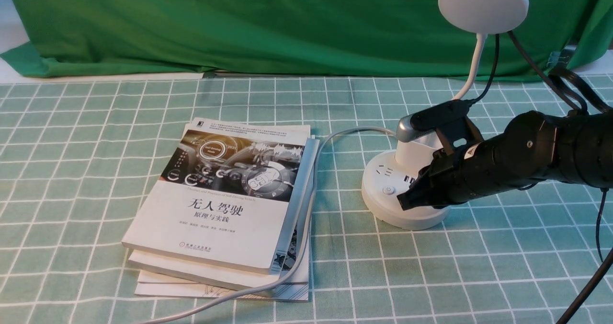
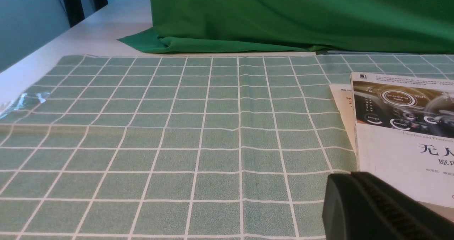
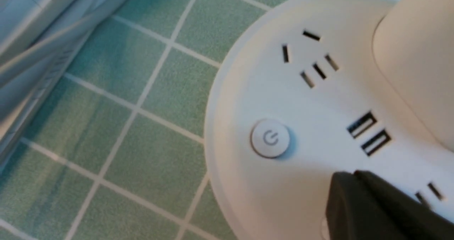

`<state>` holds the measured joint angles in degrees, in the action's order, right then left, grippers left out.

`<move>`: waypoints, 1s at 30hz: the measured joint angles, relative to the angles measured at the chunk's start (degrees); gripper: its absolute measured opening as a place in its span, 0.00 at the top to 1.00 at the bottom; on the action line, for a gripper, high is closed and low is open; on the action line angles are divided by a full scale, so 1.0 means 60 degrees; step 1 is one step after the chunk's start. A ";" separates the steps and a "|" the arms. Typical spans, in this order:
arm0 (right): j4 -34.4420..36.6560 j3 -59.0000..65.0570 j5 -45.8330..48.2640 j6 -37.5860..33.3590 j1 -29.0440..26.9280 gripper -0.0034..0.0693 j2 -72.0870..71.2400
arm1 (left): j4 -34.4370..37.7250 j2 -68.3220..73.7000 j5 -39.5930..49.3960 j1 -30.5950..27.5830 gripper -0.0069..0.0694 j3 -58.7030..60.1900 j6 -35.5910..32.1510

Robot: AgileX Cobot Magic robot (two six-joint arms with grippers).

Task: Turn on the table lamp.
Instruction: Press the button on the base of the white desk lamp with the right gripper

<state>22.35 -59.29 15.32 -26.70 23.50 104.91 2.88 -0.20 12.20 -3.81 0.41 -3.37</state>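
The white table lamp stands at the right in the front view: round disc head, thin neck, cup-shaped holder and puck base. My right gripper is shut, holds nothing, and hovers low over the base's front right part. In the right wrist view its tip sits beside the round power button, apart from it. It covers most of a second round button. My left gripper is shut and empty, next to the books.
A stack of books lies left of the lamp, and the lamp's white cable runs along its right edge to the table's front. Green backdrop cloth hangs behind. Black cables trail from the right arm.
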 joint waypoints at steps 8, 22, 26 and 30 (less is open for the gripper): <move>0.0048 -0.0076 -0.0066 -0.0010 0.0264 0.90 0.0181 | 0.0000 0.0000 0.0000 0.0000 0.88 0.0000 0.0000; -0.0191 0.0127 0.0542 -0.0001 0.0076 0.90 -0.0848 | 0.0000 0.0000 0.0000 0.0000 0.88 0.0000 0.0000; -0.0247 0.0135 0.0496 -0.0001 -0.0029 0.90 -0.0830 | 0.0000 0.0000 0.0000 0.0000 0.88 0.0000 0.0000; -0.0258 0.0153 0.0496 -0.0001 -0.0029 0.90 -0.0654 | 0.0000 0.0000 0.0000 0.0000 0.88 0.0000 0.0000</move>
<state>20.80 -58.38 18.29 -26.70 23.33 100.99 2.88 -0.20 12.20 -3.81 0.41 -3.37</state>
